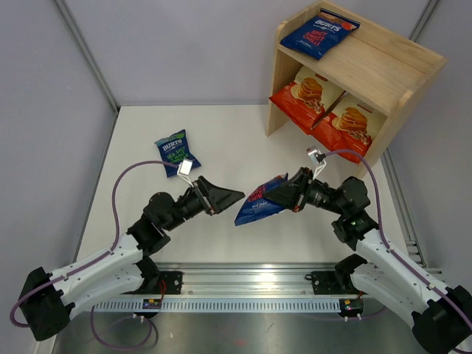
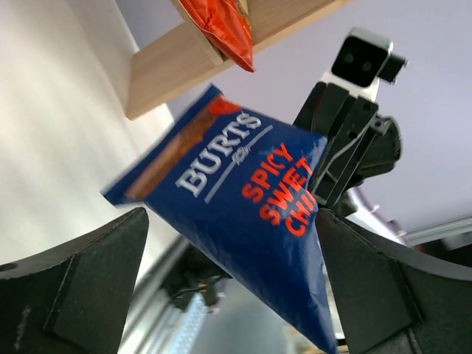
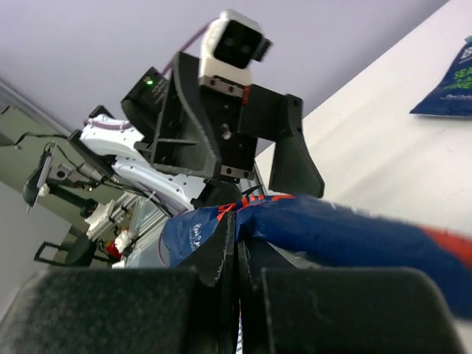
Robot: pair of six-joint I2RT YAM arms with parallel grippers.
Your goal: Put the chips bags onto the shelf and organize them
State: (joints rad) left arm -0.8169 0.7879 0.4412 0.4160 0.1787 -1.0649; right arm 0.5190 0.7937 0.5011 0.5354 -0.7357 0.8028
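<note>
My right gripper [image 1: 284,194] is shut on the edge of a dark blue red-lettered Burts bag [image 1: 257,204] and holds it in the air above the table. The pinch shows in the right wrist view [image 3: 237,247], with the bag [image 3: 339,232] sticking out to the right. My left gripper [image 1: 228,199] is open and faces that bag [image 2: 243,214], whose lower corner hangs between the spread fingers [image 2: 88,287]; I see no contact. A green-lettered Burts bag [image 1: 173,152] lies flat on the table. The wooden shelf [image 1: 383,55] holds another Burts bag [image 1: 318,33] on top and two Cassava bags [image 1: 306,94] [image 1: 351,127] below.
The shelf stands at the back right of the white table [image 1: 221,140], its lower tier opening towards the arms. Grey walls close the left and back. A metal rail [image 1: 251,284] runs along the near edge between the arm bases.
</note>
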